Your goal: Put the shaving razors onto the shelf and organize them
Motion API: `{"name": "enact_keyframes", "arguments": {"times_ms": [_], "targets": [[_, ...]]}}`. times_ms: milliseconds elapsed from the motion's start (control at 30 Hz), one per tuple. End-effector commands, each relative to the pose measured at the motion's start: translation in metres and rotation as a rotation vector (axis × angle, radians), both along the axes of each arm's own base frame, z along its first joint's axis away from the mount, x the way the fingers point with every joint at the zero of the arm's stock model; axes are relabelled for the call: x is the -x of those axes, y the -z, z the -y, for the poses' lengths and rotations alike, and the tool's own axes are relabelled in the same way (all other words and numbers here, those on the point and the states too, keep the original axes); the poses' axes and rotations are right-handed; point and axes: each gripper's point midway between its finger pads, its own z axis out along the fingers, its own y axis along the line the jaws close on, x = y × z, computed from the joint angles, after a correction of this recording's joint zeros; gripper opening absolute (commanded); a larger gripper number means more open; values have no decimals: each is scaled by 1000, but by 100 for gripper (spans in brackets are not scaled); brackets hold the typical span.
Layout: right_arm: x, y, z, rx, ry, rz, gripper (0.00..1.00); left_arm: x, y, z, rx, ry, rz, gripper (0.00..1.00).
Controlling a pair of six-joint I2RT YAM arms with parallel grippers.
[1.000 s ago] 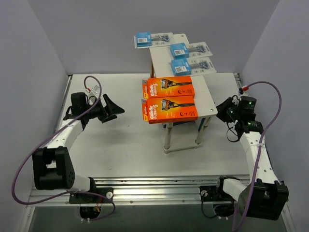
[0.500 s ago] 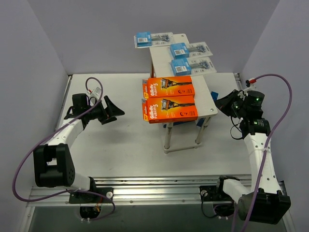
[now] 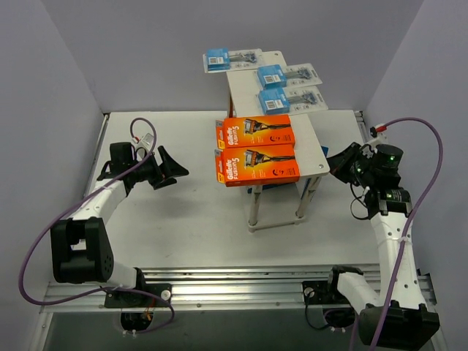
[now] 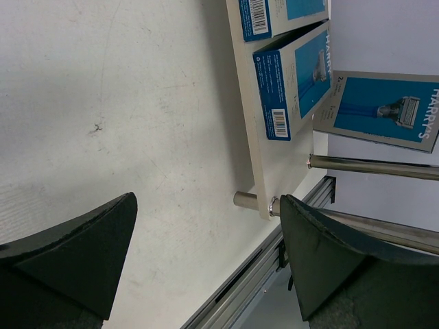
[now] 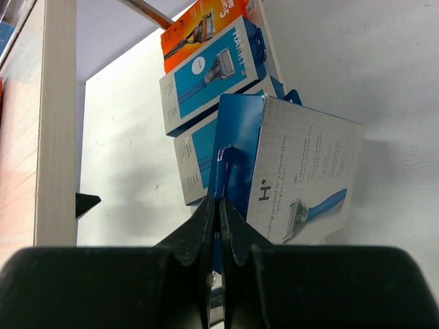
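Right claw [image 5: 218,204]: pressed together on the thin blue edge flap of a blue-and-white box [image 5: 302,175]. It sits at the right side of the shelf [image 3: 311,142], below the top board.
Held box: tilted, its printed grey face turned to the wrist camera. It hangs just near of the lower blue boxes [image 5: 206,75], which lie side by side on the bottom tier. I cannot tell whether it touches them.
Left claw [image 4: 207,199]: spread, holding nothing, over the surface [image 3: 190,219] left of the shelf and apart from it.
Shelf top: orange boxes [image 3: 256,150] at the near end, blister packs [image 3: 289,88] at the far end.
Step in hand: probably feeding the held box onto the bottom tier beside its neighbours.
Doing it well: the pinch is on a narrow flap, so the box may swing. Move slowly and level it first. Come in under the top board and clear of the right legs [image 3: 303,197]. Line its long side up with the neighbours and set it flat before spreading the claw.
Risk: nudging the packs already lying there.
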Motion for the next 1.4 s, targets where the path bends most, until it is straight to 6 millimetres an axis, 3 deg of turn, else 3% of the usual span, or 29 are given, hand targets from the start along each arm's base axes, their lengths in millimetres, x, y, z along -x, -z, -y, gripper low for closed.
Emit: {"name": "enact_keyframes", "arguments": {"times_ms": [0,167,400,700,1067,1367], "targets": [[7,-17,-6,30,-51,69,0,-4,-8,0,-8,11,41,94],[10,-19,-12,44,-77,72,0,-3,-9,0,-9,12,42,94],[12,-22,-42,72,-145,81,0,-3,-8,0,-8,11,38,94],[10,-21,-52,81,-157,72,0,-2,-9,1,-4,16,38,94],[7,-17,-97,76,-234,70,0,-2,-9,0,3,19,34,94],[10,-18,-92,101,-203,78,0,-2,-8,1,2,21,29,94]]}}
